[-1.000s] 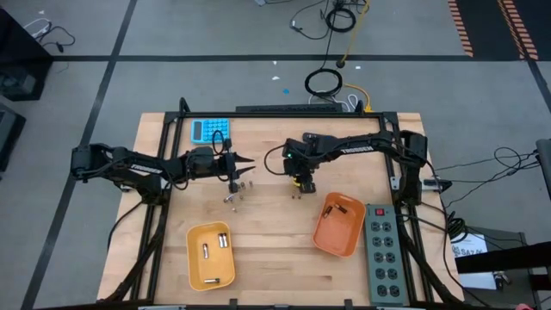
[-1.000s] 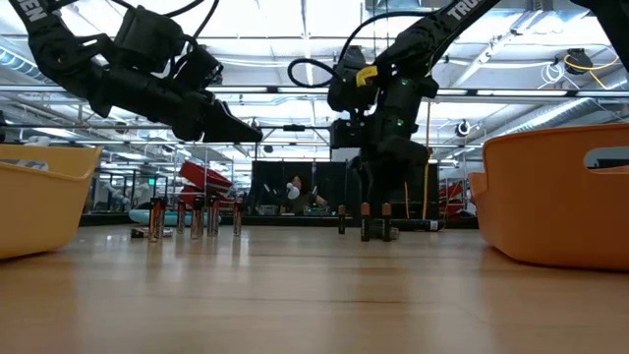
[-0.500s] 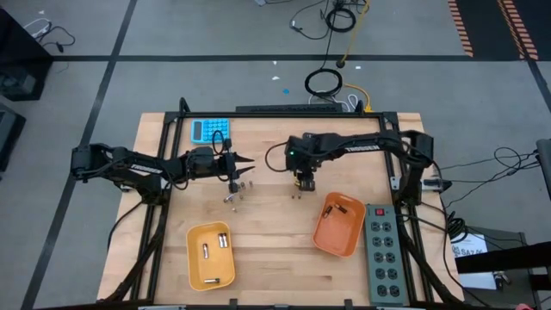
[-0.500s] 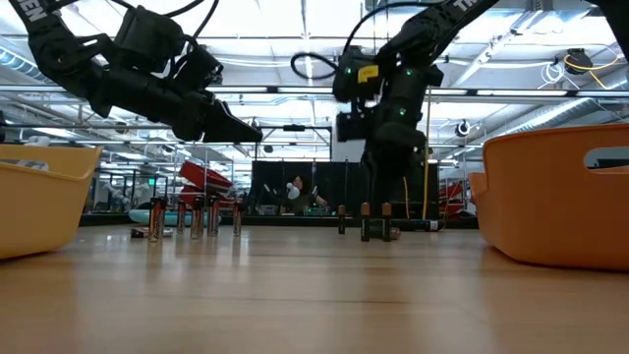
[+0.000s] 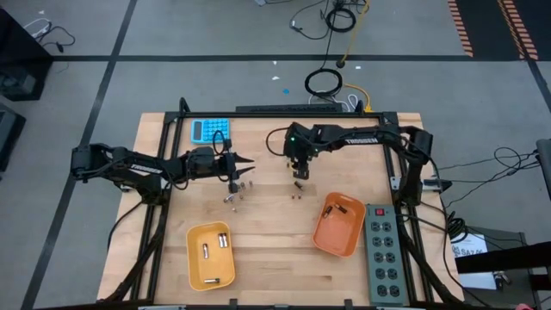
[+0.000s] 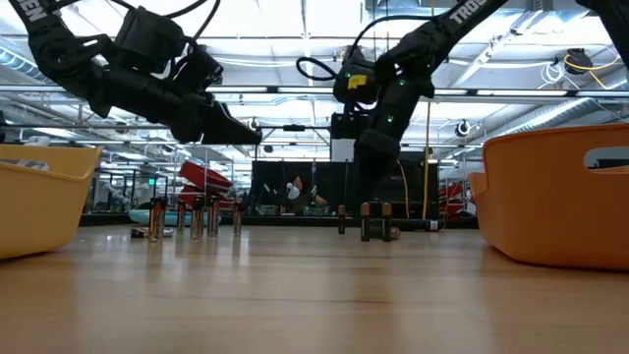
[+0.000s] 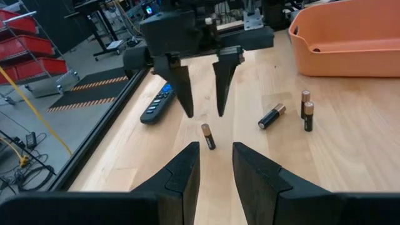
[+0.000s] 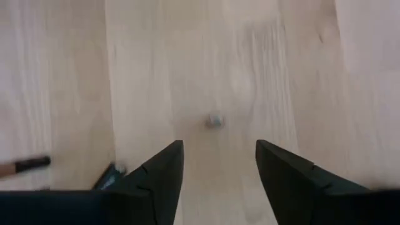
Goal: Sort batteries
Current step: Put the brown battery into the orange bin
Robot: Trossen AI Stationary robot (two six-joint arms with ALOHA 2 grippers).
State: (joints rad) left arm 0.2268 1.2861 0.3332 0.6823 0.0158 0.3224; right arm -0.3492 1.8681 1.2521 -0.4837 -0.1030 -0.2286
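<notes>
Several small batteries stand or lie on the wooden table. One group (image 5: 239,189) is below my left gripper (image 5: 248,163), which hovers open above the table, pointing toward the table's right. A few more batteries (image 5: 296,189) are near the table's middle. My right gripper (image 7: 204,114) is open and points down. It hangs above one upright battery (image 7: 207,135), whose top end shows between the fingers in the right wrist view (image 8: 215,120). Three more batteries (image 7: 305,109) lie and stand toward the orange tray.
A yellow tray (image 5: 196,258) with a few batteries sits near the front left. An orange tray (image 5: 320,234) holding two batteries sits at the front right, beside a grey power strip (image 5: 385,254). There is a blue calculator (image 5: 210,129) at the far edge and a black remote (image 7: 156,106).
My right gripper has risen from the batteries in the table's middle and moved toward the far edge and slightly left. It now hangs over a single upright battery.
</notes>
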